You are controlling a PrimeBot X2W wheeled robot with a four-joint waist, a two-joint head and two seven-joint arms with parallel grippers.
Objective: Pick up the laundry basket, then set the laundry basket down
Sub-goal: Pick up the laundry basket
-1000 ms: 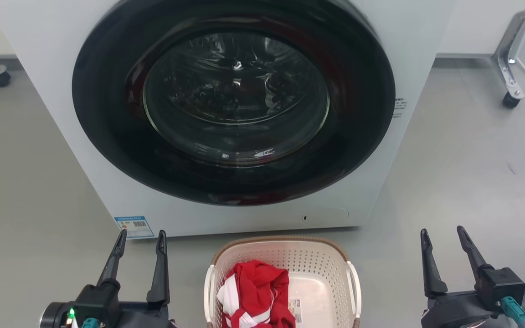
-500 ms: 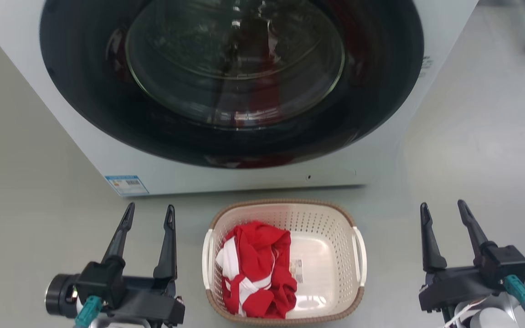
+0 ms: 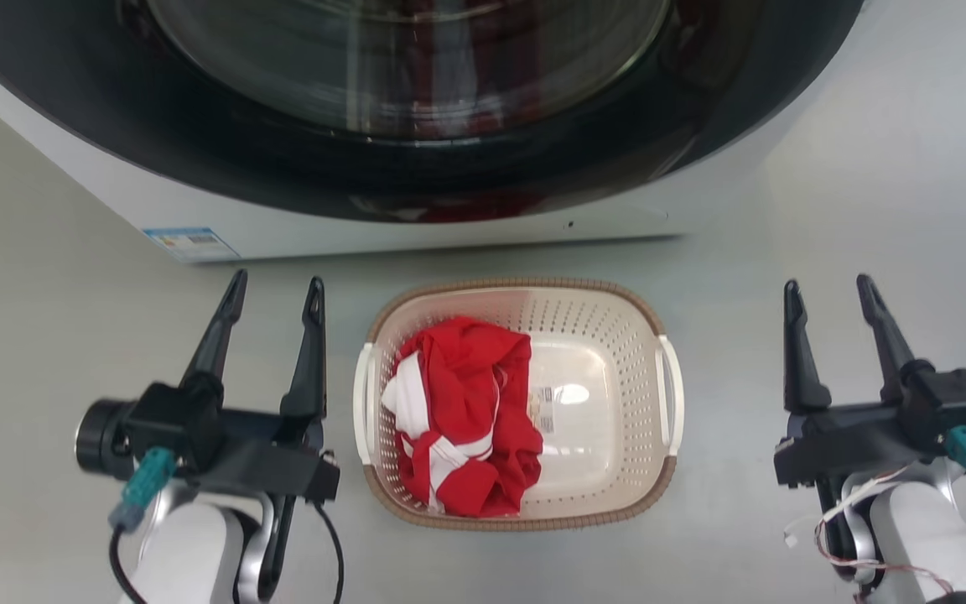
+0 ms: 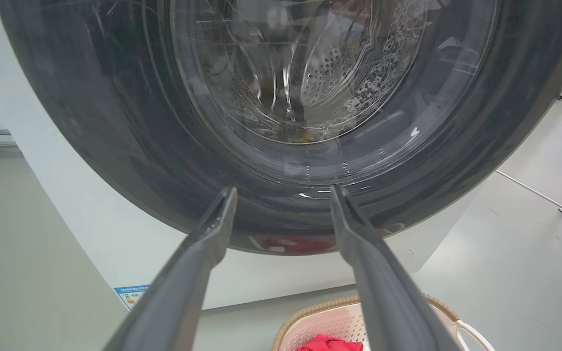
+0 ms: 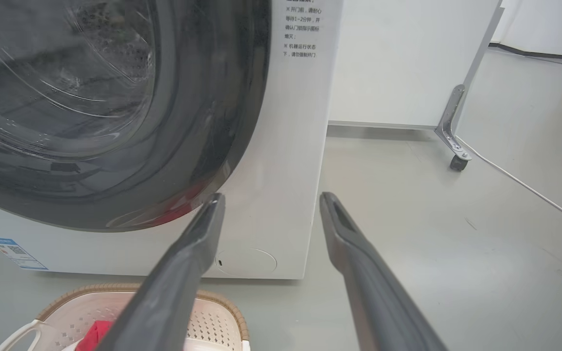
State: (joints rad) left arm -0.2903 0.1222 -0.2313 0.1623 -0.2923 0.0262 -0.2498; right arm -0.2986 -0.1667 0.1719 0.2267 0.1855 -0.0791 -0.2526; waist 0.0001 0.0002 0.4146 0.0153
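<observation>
Resting between left gripper (image 3: 276, 285) and right gripper (image 3: 828, 287), laundry basket (image 3: 609, 419), untouched, both finger pairs spread, empty

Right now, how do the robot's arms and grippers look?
The left gripper and right gripper each have two long, dark, tapering fingers on a black block with a teal connector. The forearms are pale; a black cable loops by the left one, thin white and red wires by the right.

Head camera: pitched down; whole view shifted.
Laundry basket (image 3: 584, 323): formerly cut by bottom edge, now entire.
Washing machine (image 3: 449, 236): door top now beyond frame.
Left forearm (image 3: 181, 545), right forearm (image 3: 927, 537): newly in view.
</observation>
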